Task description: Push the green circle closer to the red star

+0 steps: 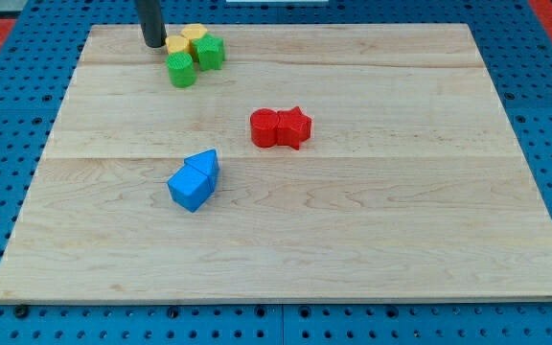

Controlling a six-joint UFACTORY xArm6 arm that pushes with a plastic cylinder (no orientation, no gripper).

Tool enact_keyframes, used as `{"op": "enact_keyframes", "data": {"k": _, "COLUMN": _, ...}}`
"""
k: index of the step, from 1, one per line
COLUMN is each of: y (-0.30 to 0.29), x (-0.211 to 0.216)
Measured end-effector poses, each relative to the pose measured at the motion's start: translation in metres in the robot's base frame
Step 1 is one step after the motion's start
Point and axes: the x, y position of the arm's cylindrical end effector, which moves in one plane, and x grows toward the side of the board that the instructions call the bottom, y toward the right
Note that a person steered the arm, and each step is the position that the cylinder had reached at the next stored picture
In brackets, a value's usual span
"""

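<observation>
Wooden board (353, 240), my tip (153, 44) near green circle (181, 71)

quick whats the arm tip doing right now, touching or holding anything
My tip: a bare rod, holding nothing; it stands at the view's top left, right beside the yellow block, just up and left of the green circle. Contact cannot be told.

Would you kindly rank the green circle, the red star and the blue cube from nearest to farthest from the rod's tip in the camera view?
My tip stands at the view's top left.
1. Green circle, just below and right of my tip, in the yellow-green cluster.
2. Blue cube, lower on the board, toward the view's bottom.
3. Red star, mid-board, near the view's centre.
</observation>
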Motion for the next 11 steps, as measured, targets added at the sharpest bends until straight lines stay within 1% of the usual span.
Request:
{"op": "enact_keyframes", "data": {"k": 1, "y": -0.021, "x": 0.003}}
{"op": "enact_keyframes", "data": {"k": 2, "y": 0.001, "x": 0.031}}
{"op": "enact_keyframes", "data": {"k": 3, "y": 0.027, "x": 0.048}}
{"op": "enact_keyframes", "data": {"k": 4, "y": 0.040, "x": 0.058}}
{"op": "enact_keyframes", "data": {"k": 5, "y": 0.024, "x": 0.065}}
{"op": "enact_keyframes", "data": {"k": 6, "y": 0.070, "x": 0.082}}
{"op": "enact_keyframes", "data": {"k": 7, "y": 0.066, "x": 0.100}}
{"op": "enact_keyframes", "data": {"k": 8, "y": 0.038, "x": 0.102}}
{"op": "enact_keyframes", "data": {"k": 10, "y": 0.168, "x": 0.094}}
{"op": "enact_keyframes", "data": {"k": 11, "y": 0.169, "x": 0.087}}
